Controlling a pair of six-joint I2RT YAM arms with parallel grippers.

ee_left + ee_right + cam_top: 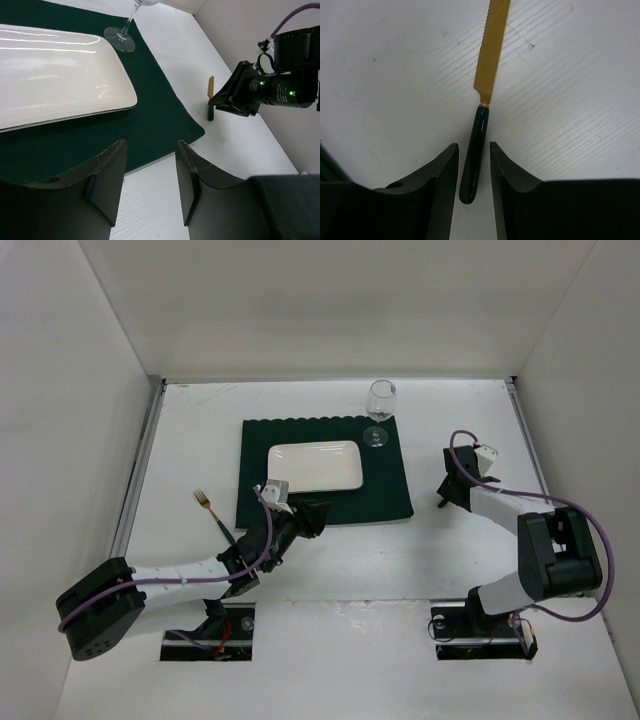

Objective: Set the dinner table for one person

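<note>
- Dinner table (200, 430): large flat rectangle, matte white with a faint grain. Thin metal rails (136, 475) run along its left and right edges. It fills the floor of a white-walled enclosure and carries every item below.
- Placemat (385, 490): dark green cloth, roughly square, with a scalloped far hem. It lies at the table's middle, nearer the far edge than the near one.
- Plate (314, 467): small glossy white rectangle with rounded corners and a thin dark rim line. It sits on the placemat, left of the mat's centre.
- Wine glass (380, 398): clear and stemmed with a round foot, upright on the placemat's far right corner.
- Fork (213, 513): gold tines and a slim dark handle. It lies on bare table between the placemat and the left edge, tines toward the far edge.
- Knife (485, 92): flat gold serrated blade joined to a glossy, rounded dark green handle. It lies on bare table between the placemat and the right edge.
- Left gripper (150, 160): black matte fingers partly open with nothing between them, over the placemat's near hem.
- Right gripper (472, 147): jaws narrow, set either side of the knife handle. Slivers of table show on both sides, and no pinch is visible.
</note>
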